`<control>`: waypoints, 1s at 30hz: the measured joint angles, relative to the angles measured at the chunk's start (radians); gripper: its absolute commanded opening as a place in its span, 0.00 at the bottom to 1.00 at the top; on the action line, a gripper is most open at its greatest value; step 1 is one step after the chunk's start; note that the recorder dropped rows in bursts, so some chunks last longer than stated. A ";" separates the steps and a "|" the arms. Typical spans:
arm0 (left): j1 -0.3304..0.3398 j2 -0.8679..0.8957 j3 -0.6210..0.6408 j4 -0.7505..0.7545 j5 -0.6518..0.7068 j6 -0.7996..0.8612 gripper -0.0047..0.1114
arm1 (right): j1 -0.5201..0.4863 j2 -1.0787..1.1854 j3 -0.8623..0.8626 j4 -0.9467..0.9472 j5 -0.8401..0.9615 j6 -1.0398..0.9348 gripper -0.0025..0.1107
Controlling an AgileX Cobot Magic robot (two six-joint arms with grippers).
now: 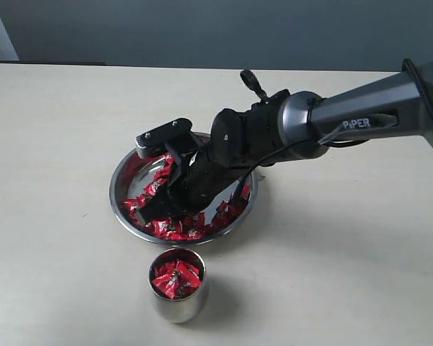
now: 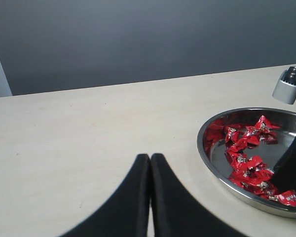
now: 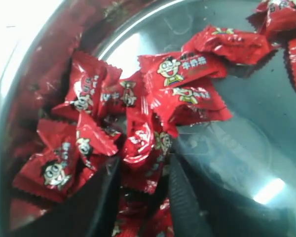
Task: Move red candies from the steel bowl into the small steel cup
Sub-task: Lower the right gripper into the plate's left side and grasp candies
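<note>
One bowl (image 1: 123, 189) at frame centre and one cup (image 1: 177, 305) below it both hold many uncounted candies (image 3: 138, 140); right jaws straddle a candy, left jaws together over the tabletop (image 2: 79, 138).

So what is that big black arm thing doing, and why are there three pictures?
It is a robot with two arms, and each arm has a pincher called a gripper. One picture looks at the whole table from outside. There the right gripper is down in the steel bowl among the red candies. Nearby stands the small steel cup, already holding some candies. The other two pictures come from cameras on the robot's wrists. The right wrist picture is very close: two dark fingers stand apart around a red candy, but I cannot tell if they are squeezing it yet. The left wrist picture shows the left gripper closed and empty, waiting above the table beside the bowl.
</note>
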 measured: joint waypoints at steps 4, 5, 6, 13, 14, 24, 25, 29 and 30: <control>0.000 0.000 0.000 0.000 0.000 0.000 0.04 | 0.000 0.000 0.000 0.000 -0.004 0.000 0.27; 0.000 0.000 0.000 0.000 0.000 0.000 0.04 | 0.000 0.000 0.000 0.000 -0.006 0.000 0.23; 0.000 0.000 0.000 0.000 0.000 0.000 0.04 | 0.000 0.003 0.000 0.000 -0.008 0.000 0.17; 0.000 0.000 0.000 0.000 0.000 0.000 0.04 | 0.000 0.016 0.000 0.002 -0.025 0.000 0.02; 0.000 0.000 0.000 0.000 0.000 0.000 0.04 | 0.000 0.016 0.000 0.002 -0.032 0.000 0.02; 0.000 0.000 0.000 0.000 0.000 0.000 0.04 | 0.000 -0.080 0.000 -0.018 -0.064 0.000 0.02; 0.000 0.000 0.000 0.000 0.000 0.000 0.04 | 0.000 -0.093 0.000 -0.026 -0.064 0.000 0.02; 0.000 0.000 0.000 0.000 0.000 0.000 0.04 | 0.000 -0.137 0.000 -0.040 -0.016 0.000 0.02; 0.000 0.000 0.000 0.000 0.000 0.000 0.04 | 0.000 -0.153 0.000 -0.040 0.021 0.000 0.02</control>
